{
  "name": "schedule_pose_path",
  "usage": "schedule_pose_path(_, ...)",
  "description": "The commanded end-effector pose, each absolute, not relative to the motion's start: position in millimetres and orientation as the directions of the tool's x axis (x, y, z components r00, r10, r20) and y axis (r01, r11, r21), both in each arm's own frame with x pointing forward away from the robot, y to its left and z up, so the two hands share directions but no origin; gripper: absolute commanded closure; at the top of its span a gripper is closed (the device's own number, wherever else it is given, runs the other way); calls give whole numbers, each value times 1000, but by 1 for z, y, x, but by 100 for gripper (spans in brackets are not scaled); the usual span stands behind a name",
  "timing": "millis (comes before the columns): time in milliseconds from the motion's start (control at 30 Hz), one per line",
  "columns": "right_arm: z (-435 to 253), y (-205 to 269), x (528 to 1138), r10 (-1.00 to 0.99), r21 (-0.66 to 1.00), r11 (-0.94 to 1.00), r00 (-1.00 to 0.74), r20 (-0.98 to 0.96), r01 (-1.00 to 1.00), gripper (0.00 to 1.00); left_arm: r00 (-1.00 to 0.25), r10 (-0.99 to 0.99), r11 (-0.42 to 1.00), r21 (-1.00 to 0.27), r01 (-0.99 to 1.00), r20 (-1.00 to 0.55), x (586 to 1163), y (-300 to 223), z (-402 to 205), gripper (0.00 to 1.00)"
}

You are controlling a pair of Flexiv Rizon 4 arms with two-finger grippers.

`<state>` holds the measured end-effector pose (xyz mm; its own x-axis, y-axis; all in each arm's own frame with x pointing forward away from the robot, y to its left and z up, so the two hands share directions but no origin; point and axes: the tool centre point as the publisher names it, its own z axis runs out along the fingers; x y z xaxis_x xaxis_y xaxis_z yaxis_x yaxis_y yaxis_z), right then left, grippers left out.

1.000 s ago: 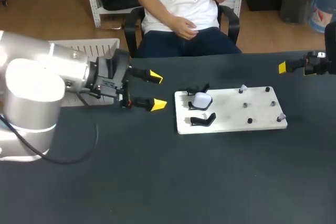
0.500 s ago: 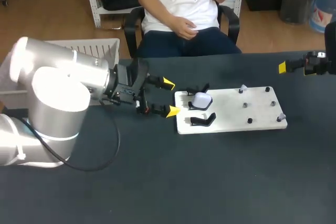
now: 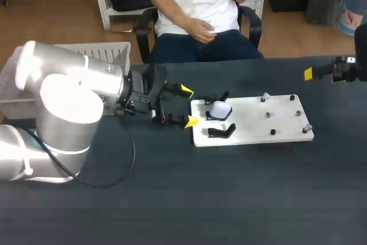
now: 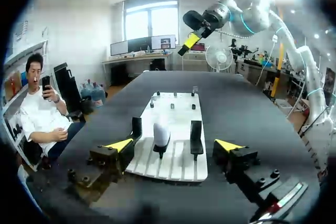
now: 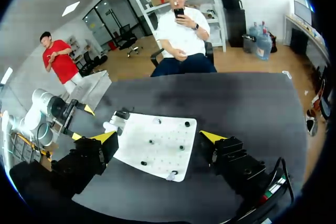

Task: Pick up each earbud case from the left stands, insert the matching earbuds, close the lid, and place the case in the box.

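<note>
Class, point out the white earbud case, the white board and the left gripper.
white earbud case (image 3: pixel 220 109): head view, its rounded top.
white board (image 3: pixel 284 123): head view, a bare patch.
left gripper (image 3: pixel 188 106): head view, midway between its yellow tips.

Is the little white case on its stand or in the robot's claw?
On its stand: the small white rounded case sits on a black holder, ahead of the open left gripper, untouched.

Left arm (image 3: pixel 74 101) low with jaws open; right arm (image 3: pixel 347 70) raised, jaws open.
</note>
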<state>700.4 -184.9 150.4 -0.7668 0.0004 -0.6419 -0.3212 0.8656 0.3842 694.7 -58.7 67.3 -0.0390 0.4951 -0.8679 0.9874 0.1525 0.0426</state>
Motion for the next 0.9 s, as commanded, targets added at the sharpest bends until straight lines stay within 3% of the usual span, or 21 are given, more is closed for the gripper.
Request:
schedule_pose_path(33, 150, -185, 700, 0, 383, 866, -767, -642, -321, 0, -31, 501, 137, 44, 990, -865, 711, -74, 61, 0)
schedule_pose_path(767, 150, -185, 700, 0, 383, 866, -767, -642, -321, 0, -57, 476, 122, 2, 993, -878, 723, -102, 29, 0)
schedule_pose_path(900, 150, -185, 700, 0, 383, 866, -767, -642, -321, 0, -58, 459, 118, -3, 993, -886, 722, -104, 30, 13)
